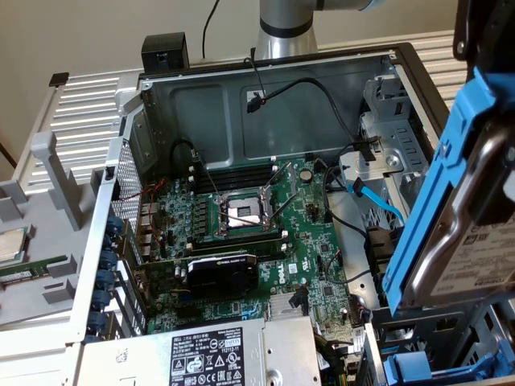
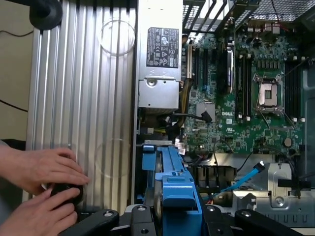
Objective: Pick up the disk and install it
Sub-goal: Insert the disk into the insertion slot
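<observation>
Blue plastic frames the disk (image 1: 455, 225), which the gripper (image 2: 177, 216) clamps on edge over the open computer case (image 1: 241, 96), likely to slide into a bay (image 1: 386, 145).

Open PC case (image 1: 265, 88) sits on the ribbed silver surface (image 1: 80, 112), green motherboard (image 1: 314, 265) on its floor.
- CPU socket (image 1: 241, 213): mid-board, metal levers sticking out on either side.
- Black fan card (image 1: 221, 273): on the board, just beside the socket.
- Grey power-supply box (image 1: 201, 354): at the board's near edge, black-and-white label up.
- Blue SATA cable (image 1: 378, 197): comes off the board's edge on the exterior view's right, beside the silver drive cage (image 1: 386, 137).
- Black cables (image 1: 322, 88): loop past the board's far edge.
- Well off the board, outside the case on the exterior view's left: small silver chip (image 1: 10, 245) and green memory stick (image 1: 32, 269).
</observation>
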